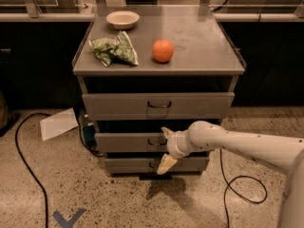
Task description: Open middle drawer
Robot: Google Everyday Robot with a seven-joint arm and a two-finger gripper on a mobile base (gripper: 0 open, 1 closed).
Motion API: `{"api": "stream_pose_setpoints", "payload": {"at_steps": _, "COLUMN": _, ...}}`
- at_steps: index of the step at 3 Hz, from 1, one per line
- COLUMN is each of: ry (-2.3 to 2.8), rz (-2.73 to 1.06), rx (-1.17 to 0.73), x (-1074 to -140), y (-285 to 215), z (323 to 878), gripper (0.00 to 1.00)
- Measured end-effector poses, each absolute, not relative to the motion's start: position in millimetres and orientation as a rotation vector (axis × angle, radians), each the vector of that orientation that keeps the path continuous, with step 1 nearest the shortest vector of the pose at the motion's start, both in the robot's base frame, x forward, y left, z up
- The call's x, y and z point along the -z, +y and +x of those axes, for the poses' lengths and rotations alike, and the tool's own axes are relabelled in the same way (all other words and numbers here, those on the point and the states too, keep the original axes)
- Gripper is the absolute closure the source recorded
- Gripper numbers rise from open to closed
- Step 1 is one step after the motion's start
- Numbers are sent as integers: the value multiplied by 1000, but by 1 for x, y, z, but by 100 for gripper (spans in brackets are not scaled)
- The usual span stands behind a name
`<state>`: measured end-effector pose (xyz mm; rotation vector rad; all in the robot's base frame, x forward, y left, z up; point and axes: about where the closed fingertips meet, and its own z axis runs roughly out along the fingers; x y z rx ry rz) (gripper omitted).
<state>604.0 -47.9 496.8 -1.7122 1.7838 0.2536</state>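
Note:
The grey cabinet has three drawers. The middle drawer (126,142) has a wide flat grey front and a small dark loop handle (155,142) at its centre, and its front sits about level with the drawer below. My gripper (166,148) is right at that handle, on its right side. It is open, with one pale finger (166,132) above the handle and the other (166,165) hanging below, in front of the bottom drawer. My white arm (237,144) reaches in from the right.
The taller top drawer (199,105) juts out a little above. The bottom drawer (128,165) is below. On the cabinet top lie a white bowl (122,19), a green bag (114,49) and an orange (163,50). Black cables (28,170) and a sheet of paper (58,124) lie on the floor.

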Motion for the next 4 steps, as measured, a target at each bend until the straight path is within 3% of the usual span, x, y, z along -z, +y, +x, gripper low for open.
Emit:
{"api": "stream_pose_setpoints", "payload": {"at_steps": 2, "ry": 1864, "rz": -1710, "rx": -308, "x": -415, "y": -68, "z": 669, "gripper": 0}}
{"api": "stream_pose_setpoints", "payload": {"at_steps": 3, "ry": 1868, "rz": -1709, "rx": -321, "x": -406, "y": -65, "z": 672, "gripper": 0}}
{"api": "stream_pose_setpoints", "payload": {"at_steps": 4, "ry": 1915, "rz": -1667, "rx": -364, "x": -427, "y": -74, "z": 614, "gripper": 0}}
